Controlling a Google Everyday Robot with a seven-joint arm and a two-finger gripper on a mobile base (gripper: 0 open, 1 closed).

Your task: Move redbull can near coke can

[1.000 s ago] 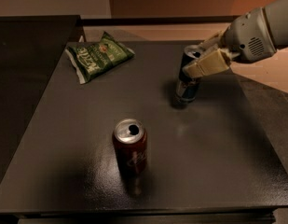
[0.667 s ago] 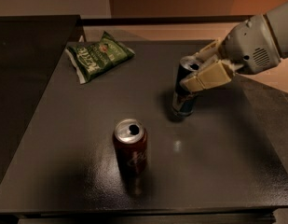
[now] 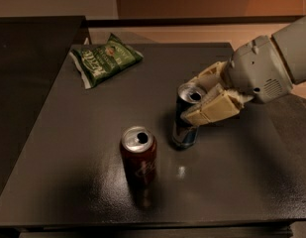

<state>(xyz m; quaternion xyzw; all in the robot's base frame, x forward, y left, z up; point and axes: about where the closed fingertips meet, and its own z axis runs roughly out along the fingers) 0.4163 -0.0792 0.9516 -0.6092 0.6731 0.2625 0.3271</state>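
Where the counter [image 3: 68, 157] lies dark and bare at its middle, the following stand:

- Item one, redbull [image 3: 183, 133]: slim, tall, blue-and-silver, opened at the top; position, right of centre, leaning a little with its top toward the right; whether its base rests on the counter or hangs just clear of it cannot be told.
- Item two, coke [image 3: 138, 155]: wider, red, upright, opened; position, near and left of the redbull, close by but not touching, a strip of counter showing between.
- Item three, green bag [image 3: 105, 58]: flat, far left, well apart from both cans; no part in the task.
- Item four, hand [image 3: 193, 103]: reaches in from the right on a pale arm; its two fingers [image 3: 214, 108] clamped on the redbull's upper half, one on the near side, one on the far side, the can's top showing between them.

Handling, judged: thin-walled metal, stiff under a moderate squeeze yet apt to dent under a hard one; smooth and likely slippery; opened, so probably light and, if any drink remains, liable to spill when tipped; tall and narrow, hence easy to topple on setting down.

Best hold, judged: across the body at or above mid-height, much as taken now; kept upright.

Relation: redbull inside the hand's grip; coke lies beyond the hand, toward the near left; the gap to close looks short.
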